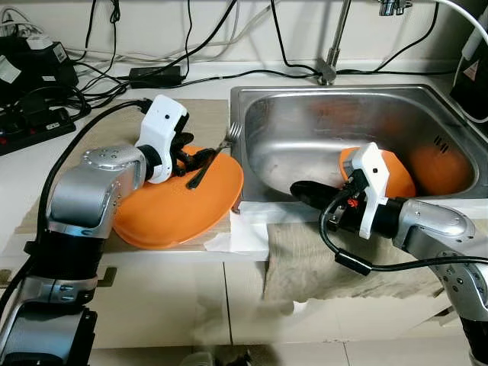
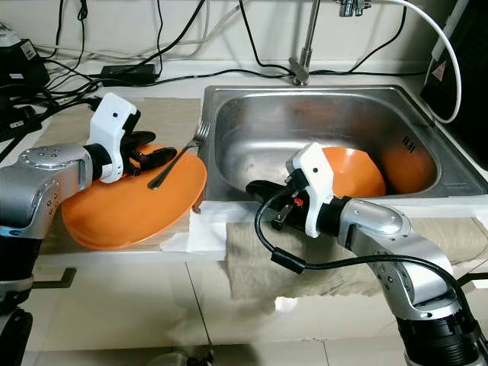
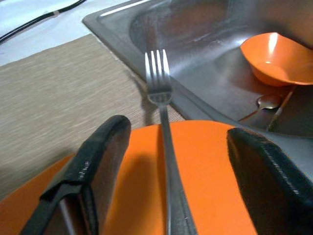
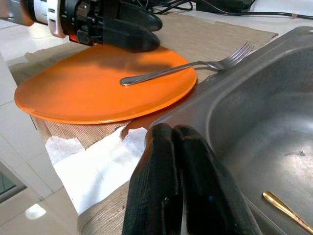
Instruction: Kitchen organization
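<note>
As the fork (image 3: 164, 147) lies on the plate (image 1: 164, 217), the left gripper (image 3: 171, 171) straddles it wide open, holding nothing, seemingly poised to close; right gripper (image 4: 188, 181) pinched shut, empty, at the sink (image 1: 252, 164) rim.

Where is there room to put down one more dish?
Bare room: the sink floor's back-left part, behind the orange bowl, and the mat strip behind the orange plate. Crowded: the plate carries a fork under the left gripper; the right gripper hovers above the sink's front rim.

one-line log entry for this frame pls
left end effector: open over fork | fork: on orange plate | right end effector: shut, at sink front rim
</note>
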Robot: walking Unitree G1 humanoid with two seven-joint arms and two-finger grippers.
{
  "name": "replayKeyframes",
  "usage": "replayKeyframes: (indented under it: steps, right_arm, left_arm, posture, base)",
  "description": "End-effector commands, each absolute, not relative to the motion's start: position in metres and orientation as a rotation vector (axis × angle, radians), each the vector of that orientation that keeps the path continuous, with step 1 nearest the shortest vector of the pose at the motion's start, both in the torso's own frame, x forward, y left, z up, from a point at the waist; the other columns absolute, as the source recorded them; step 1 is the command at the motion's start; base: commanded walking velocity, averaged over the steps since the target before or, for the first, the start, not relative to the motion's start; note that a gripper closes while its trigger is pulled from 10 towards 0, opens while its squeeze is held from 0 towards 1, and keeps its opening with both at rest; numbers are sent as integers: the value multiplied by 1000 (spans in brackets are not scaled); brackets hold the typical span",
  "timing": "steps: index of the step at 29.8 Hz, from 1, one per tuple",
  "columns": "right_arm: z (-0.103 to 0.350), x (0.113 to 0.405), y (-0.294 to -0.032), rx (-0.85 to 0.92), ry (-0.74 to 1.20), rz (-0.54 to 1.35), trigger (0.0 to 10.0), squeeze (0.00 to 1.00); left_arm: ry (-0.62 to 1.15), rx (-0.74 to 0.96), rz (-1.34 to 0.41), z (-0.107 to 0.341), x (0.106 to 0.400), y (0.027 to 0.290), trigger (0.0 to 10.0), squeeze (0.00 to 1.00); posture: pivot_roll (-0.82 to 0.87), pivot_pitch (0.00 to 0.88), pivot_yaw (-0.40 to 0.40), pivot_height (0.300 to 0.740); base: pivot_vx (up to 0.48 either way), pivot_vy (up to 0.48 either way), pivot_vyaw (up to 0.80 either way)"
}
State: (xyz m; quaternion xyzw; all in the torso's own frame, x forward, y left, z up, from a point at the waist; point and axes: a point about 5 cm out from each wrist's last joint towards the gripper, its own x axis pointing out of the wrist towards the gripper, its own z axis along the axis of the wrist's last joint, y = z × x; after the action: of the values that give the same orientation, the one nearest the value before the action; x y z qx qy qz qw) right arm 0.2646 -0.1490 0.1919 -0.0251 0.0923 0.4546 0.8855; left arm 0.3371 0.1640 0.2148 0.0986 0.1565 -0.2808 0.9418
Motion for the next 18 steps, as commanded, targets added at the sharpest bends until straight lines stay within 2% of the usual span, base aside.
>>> replayKeyframes:
  steps: [1,8,9,10,11,18]
  right_arm:
    - [189,264,-148,-52,194,948,10000,0]
    - [189,264,-148,-56,192,946,10000,0]
    - [189,264,-148,-56,192,946,10000,0]
    - [189,264,-148,-56,193,946,10000,0]
    - [189,264,-148,-57,193,946,10000,0]
    - [189,264,-148,-59,192,943,10000,0]
  left_arm:
    - [291,211,-577,222,339,161,10000,1000]
    - [278,214,-580,223,338,158,10000,1000]
    - [280,213,-575,222,339,158,10000,200]
    - [290,211,-561,220,340,158,10000,200]
    - [292,210,-561,219,340,158,10000,0]
    - [295,99,-470,216,348,161,10000,0]
  posture:
    - [20,1,35,740]
    - [19,0,35,740]
    - [19,0,35,740]
    - [17,3,34,740]
    - [17,3,34,740]
    - [17,5,33,740]
  base:
    - [0,0,0]
    - [0,0,0]
    - [0,0,0]
    - [0,0,0]
    - [0,0,0]
    - [0,0,0]
